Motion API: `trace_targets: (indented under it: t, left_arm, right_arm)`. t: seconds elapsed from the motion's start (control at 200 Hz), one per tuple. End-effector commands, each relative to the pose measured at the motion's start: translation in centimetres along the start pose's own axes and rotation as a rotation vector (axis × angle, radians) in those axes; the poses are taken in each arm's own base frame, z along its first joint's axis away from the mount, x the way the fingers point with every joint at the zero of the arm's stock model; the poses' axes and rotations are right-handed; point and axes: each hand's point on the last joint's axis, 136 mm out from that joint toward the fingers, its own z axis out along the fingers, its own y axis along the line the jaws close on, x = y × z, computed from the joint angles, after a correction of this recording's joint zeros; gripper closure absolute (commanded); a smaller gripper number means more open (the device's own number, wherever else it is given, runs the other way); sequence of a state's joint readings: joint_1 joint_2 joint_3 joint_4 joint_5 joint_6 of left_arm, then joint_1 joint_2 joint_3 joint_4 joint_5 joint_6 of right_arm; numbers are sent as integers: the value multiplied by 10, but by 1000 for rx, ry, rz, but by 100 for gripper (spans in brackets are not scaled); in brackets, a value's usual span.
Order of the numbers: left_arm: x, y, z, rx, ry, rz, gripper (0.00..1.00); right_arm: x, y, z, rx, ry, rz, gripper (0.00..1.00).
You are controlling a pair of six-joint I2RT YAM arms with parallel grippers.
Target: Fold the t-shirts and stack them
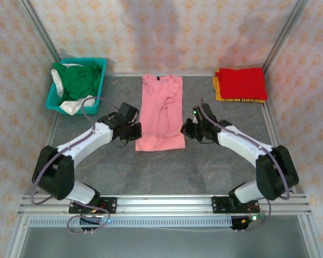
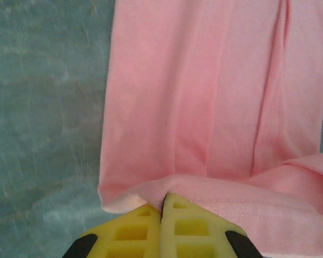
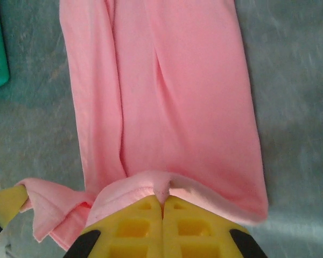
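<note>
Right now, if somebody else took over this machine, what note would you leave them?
Left gripper: shut on the near hem of the pink t-shirt.
Right gripper: shut on the same hem, other corner.
Done: pink one folded into a long strip; red t-shirt folded atop orange-yellow t-shirt, far right.
To do: fold the pink one further and stack it; green t-shirt and white t-shirt wait in the teal basket.
</note>
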State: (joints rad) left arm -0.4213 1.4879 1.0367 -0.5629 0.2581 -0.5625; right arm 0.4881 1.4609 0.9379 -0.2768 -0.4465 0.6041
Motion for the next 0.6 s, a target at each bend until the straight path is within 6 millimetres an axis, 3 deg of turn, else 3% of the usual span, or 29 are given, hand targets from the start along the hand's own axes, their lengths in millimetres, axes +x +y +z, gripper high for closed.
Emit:
trace_targets:
  t: [0.0, 0.24, 0.596]
  left_arm:
    - [-36, -8, -3, -4, -44, 77, 100]
    - [-81, -12, 20, -32, -48, 93, 100]
    - [-126, -6, 40, -68, -77, 121, 100]
  right_arm:
    - [-29, 7, 7, 12, -43, -84, 100]
    - [-80, 6, 22, 17, -127, -84, 100]
    - [-125, 2, 44, 46, -141, -108, 100]
